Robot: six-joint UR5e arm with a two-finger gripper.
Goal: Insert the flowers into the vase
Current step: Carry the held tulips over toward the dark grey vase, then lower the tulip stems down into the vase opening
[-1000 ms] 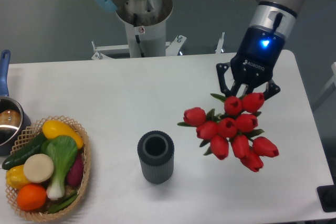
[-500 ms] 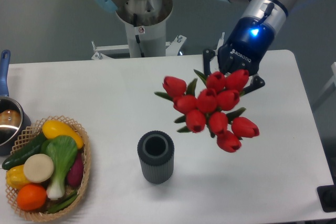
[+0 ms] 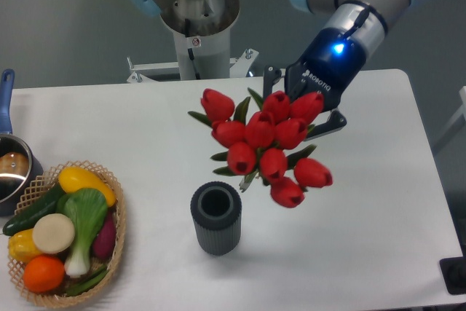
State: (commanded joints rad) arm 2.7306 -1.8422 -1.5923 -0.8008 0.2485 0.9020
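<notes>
white table (image 3: 145,129), rounded corners, spans nearly the whole view. carries a dark grey ribbed vase (image 3: 216,218) upright near the middle of the front half, round mouth open and facing up. holds a wicker basket (image 3: 116,249) at the front left, filled with vegetables, well apart from the vase. bears a steel pot (image 3: 13,172) with a blue handle at the left edge, partly cut off, just behind the basket. shows a faint shadow to the right of the vase. shows a small dark object (image 3: 454,276) at the front right corner, too cropped to identify.
</notes>
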